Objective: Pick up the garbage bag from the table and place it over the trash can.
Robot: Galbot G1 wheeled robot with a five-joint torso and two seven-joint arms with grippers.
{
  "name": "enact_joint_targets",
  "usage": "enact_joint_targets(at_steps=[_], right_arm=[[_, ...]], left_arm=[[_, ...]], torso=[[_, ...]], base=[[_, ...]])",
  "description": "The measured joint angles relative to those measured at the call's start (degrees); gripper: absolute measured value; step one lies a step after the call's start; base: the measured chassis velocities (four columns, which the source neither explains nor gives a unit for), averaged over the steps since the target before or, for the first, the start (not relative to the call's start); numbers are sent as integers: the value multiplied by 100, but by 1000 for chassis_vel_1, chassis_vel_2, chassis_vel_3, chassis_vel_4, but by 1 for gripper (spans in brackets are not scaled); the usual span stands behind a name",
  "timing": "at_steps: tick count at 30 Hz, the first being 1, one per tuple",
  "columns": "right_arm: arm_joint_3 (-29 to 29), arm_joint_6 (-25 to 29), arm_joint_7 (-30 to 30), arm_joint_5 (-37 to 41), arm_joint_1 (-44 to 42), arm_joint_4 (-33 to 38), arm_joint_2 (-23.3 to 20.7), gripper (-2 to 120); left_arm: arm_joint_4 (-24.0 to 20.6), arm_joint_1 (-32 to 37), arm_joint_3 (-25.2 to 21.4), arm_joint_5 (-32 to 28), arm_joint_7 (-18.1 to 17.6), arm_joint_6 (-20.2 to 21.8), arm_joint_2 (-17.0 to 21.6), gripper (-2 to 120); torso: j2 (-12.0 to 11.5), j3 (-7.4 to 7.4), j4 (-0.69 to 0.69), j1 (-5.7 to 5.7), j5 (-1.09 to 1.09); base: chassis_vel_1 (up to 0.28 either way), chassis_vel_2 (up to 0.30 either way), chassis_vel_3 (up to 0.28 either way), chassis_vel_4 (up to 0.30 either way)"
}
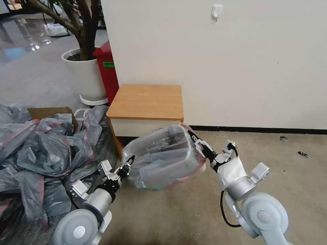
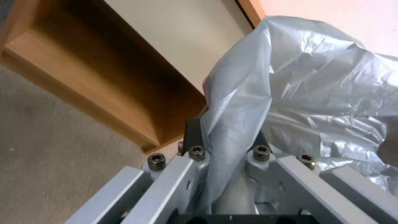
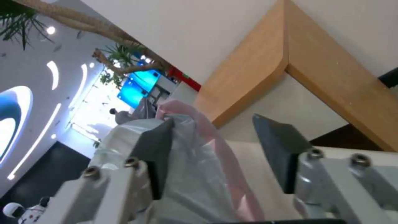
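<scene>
The grey translucent garbage bag (image 1: 160, 160) with its pinkish rim lies over the cream trash can (image 1: 203, 167), which stands on the carpet in front of the table (image 1: 146, 100); the bin's shape shows through the plastic. My left gripper (image 1: 128, 164) is at the bag's left side, shut on a fold of the bag (image 2: 232, 124) that runs between its fingers (image 2: 193, 132). At the bag's right upper corner my right gripper (image 1: 199, 143) stands open, with the pink rim band (image 3: 207, 137) lying against one finger (image 3: 155, 152) and the bin's cream wall (image 3: 257, 180) between the two.
A big heap of grey-and-pink bags (image 1: 37, 153) with a cardboard box (image 1: 51, 112) fills the floor at left. A red bin (image 1: 107, 68) and a white planter pot (image 1: 85, 75) stand behind the table beside the wall. Open carpet lies to the right.
</scene>
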Motion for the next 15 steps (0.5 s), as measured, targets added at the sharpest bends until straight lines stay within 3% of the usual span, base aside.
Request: enact_joint_targets(at_steps=[2,11,15], right_arm=[[-3,2,0,-1,0,1,3,46],[-15,48,38,-28,-18,16,33,9],[-15,55,140,-27,-14,22,33,0]], left_arm=[[-1,-2,0,0,1,-1,1,5],[-41,5,1,1,7,-10,1,5],[-58,17,1,1,9,-11,-6,5]], torso=[[0,0,0,0,0],[0,0,0,0,0],[0,0,0,0,0]], base=[[0,0,0,0],[0,0,0,0],[0,0,0,0]])
